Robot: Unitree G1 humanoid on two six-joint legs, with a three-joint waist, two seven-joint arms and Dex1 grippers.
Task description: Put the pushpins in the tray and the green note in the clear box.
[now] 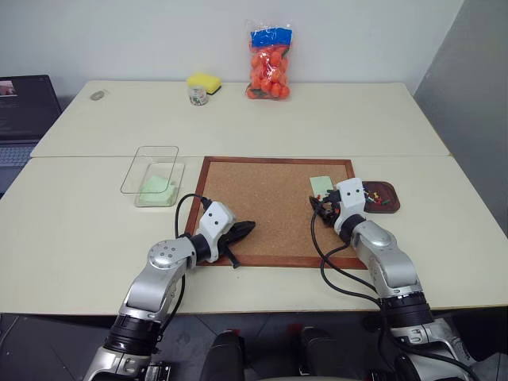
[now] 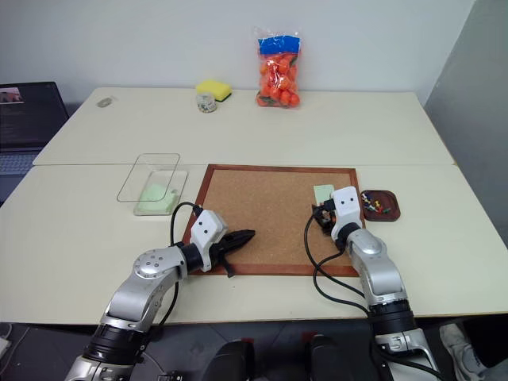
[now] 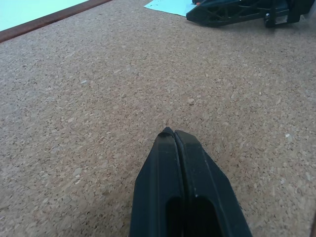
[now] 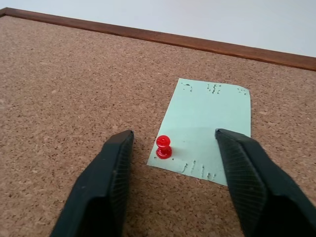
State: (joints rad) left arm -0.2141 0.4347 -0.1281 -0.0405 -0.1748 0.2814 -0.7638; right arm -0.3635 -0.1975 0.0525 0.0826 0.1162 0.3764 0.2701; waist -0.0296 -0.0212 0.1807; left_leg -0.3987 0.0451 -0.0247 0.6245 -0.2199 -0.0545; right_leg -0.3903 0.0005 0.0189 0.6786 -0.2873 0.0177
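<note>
A: How is the right gripper point(image 4: 170, 148) being held?
B: Spread apart, a red pushpin point(image 4: 164, 147) standing between its fingers, pinning the green note point(image 4: 207, 126).
A: And the left gripper point(image 3: 173, 136)?
B: Clenched, grasping nothing, over the cork board point(image 3: 98, 98).

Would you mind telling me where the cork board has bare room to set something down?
The cork board lies bare between the left gripper and the green note. Its right edge is crowded: note, red pushpin and right gripper.
</note>
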